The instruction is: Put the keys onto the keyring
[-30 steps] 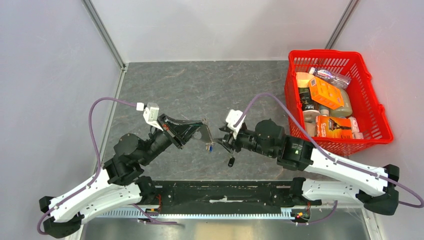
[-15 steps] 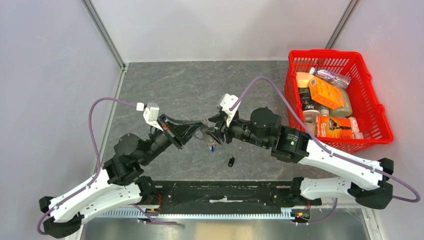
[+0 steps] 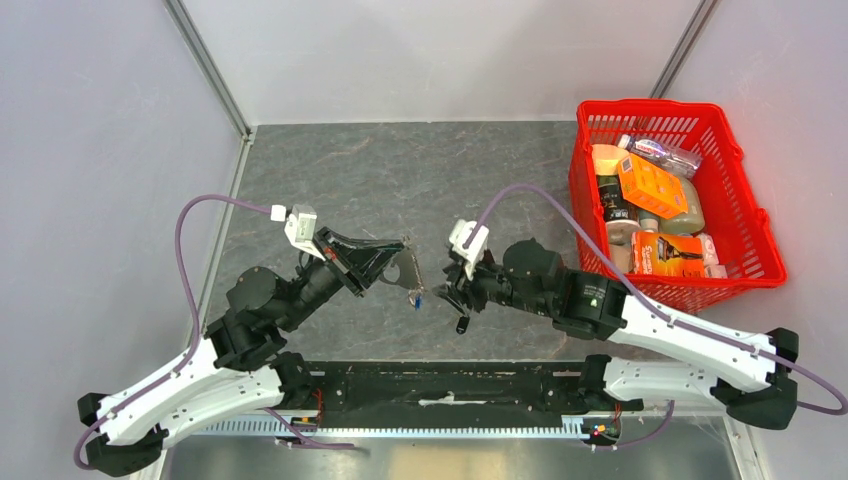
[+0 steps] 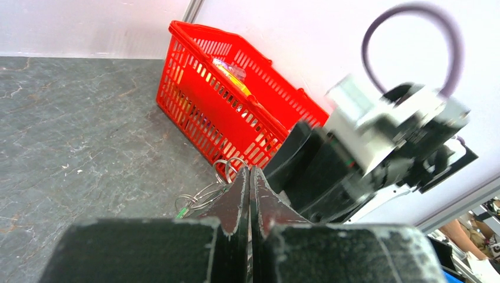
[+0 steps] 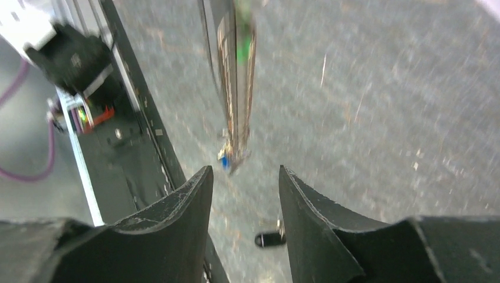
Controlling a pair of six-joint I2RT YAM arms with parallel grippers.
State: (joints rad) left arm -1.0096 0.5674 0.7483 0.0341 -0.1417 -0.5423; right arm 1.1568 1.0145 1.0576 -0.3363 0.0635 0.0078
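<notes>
My left gripper (image 3: 404, 256) is shut on the silver keyring (image 3: 409, 272), held above the table at centre. A blue-capped key (image 3: 416, 298) dangles from it. In the left wrist view the ring's loops (image 4: 229, 168) and green tag (image 4: 181, 213) stick out left of the closed fingertips (image 4: 241, 180). My right gripper (image 3: 447, 297) stands open just right of the keyring, nothing between its fingers. Its wrist view shows the hanging keyring (image 5: 236, 88), the blue key (image 5: 224, 159) and, on the table below, a black-capped key (image 5: 270, 239). That black key (image 3: 462, 324) lies just near of the right gripper.
A red basket (image 3: 574, 180) full of packaged goods stands at the right, close behind the right arm's elbow. A black rail (image 3: 440, 385) runs along the near table edge between the arm bases. Grey walls enclose the left, back and right.
The right gripper has drawn back from the left gripper's tip, toward the near edge and down over the black key. The left gripper and keyring have barely moved.
</notes>
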